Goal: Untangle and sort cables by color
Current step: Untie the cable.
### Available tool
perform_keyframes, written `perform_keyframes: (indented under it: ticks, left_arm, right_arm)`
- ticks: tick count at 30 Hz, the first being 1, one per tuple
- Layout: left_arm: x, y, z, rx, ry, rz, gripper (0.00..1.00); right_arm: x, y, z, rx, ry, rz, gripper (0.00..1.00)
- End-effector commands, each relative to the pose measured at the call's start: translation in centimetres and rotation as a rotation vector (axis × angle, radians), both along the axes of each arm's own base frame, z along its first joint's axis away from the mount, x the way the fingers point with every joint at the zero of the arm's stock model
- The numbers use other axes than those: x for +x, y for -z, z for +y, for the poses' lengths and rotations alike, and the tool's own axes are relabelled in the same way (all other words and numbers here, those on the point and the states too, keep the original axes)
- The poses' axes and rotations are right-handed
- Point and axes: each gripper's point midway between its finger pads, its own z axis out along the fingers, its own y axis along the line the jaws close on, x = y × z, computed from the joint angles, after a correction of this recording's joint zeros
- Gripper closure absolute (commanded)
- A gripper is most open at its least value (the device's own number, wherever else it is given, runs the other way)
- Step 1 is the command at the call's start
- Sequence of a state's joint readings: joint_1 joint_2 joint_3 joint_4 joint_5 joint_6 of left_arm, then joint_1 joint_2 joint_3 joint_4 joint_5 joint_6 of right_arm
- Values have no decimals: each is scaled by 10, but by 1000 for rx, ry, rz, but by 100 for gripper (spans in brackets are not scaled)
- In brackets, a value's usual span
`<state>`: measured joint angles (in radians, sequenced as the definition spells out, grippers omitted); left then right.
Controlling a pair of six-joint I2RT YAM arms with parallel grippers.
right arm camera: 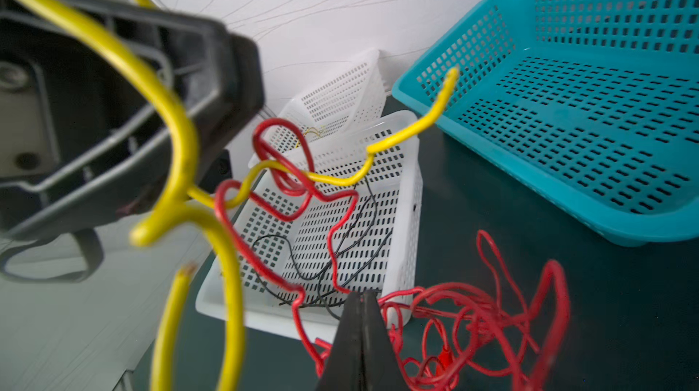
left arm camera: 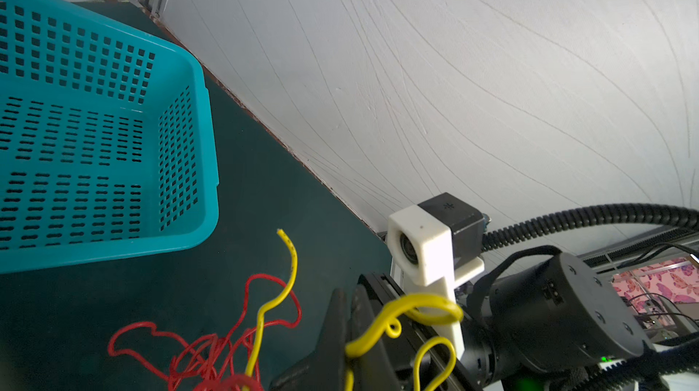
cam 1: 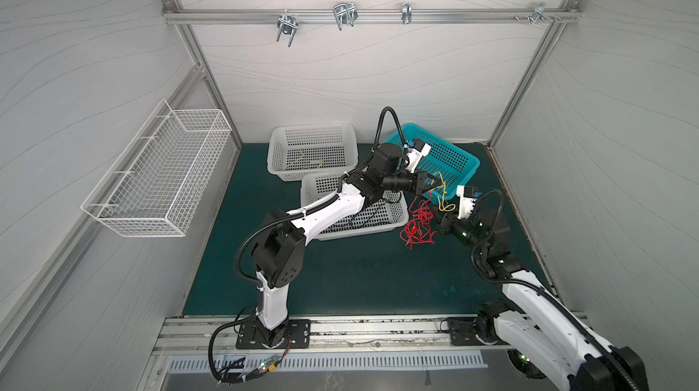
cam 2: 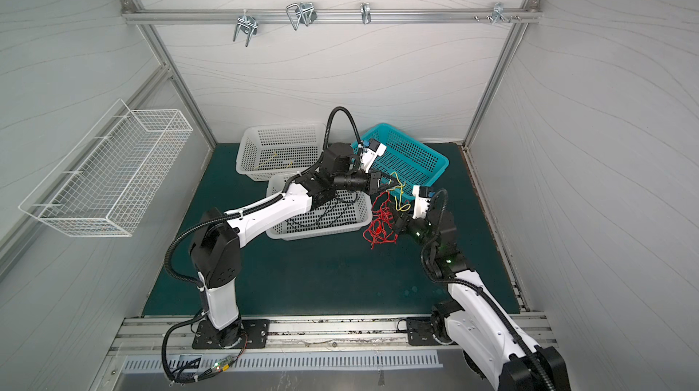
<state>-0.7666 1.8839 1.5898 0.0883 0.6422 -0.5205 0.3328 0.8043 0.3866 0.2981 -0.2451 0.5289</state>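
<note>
My left claw (cam 1: 432, 183) pinches the yellow cable (right arm camera: 186, 151) high toward 1 o'clock, while my right claw (right arm camera: 361, 300) pinches the red cable (cam 1: 417, 223) at the mat's (cam 1: 340, 275) 3 o'clock, likely to drag them apart.

In my right wrist view the left fingers (right arm camera: 234, 79) are a big fuzzy blob. I cannot see where they pinch the yellow cable (right arm camera: 181, 151). That cable is fuzzy too and runs off the bottom edge. The right fingers (right arm camera: 348, 340) are cut off there as well. The red cable (right arm camera: 491, 313) beside them goes blurry. In both top views the left arm (cam 1: 325, 211) hides part of the white basket (cam 1: 363, 233).
</note>
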Motion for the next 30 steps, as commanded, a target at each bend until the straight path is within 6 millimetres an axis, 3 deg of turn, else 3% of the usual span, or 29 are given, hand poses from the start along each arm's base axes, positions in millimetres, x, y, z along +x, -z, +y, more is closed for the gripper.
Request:
perform_keyframes:
  ticks: [1, 4, 12, 18, 23, 25, 27, 30]
  left_arm:
    - [3, -33, 0, -78, -31, -24, 100]
    - [5, -35, 0, -88, -40, -19, 100]
    - [11, -40, -3, -130, -73, 24, 100]
    - [10, -39, -10, -138, -82, 57, 100]
    - [11, -32, -13, -123, -90, 76, 100]
    - [10, -32, -13, -126, -90, 86, 100]
    - [10, -30, -14, -129, -88, 93, 100]
    - [8, -29, -14, -120, -87, 95, 100]
  right_arm:
    - [2, -2, -13, 3, 85, -20, 100]
    - [-5, -5, -14, 15, 74, -39, 98]
    - [-22, -24, 8, 69, -77, -112, 75]
    - [-12, -33, 20, 90, -95, -146, 66]
    - [-2, -40, 32, 92, -110, -161, 64]
    - [6, -37, 32, 79, -79, -149, 65]
    - [14, -32, 28, 71, -37, -144, 73]
    - [22, -21, 22, 56, 15, -120, 99]
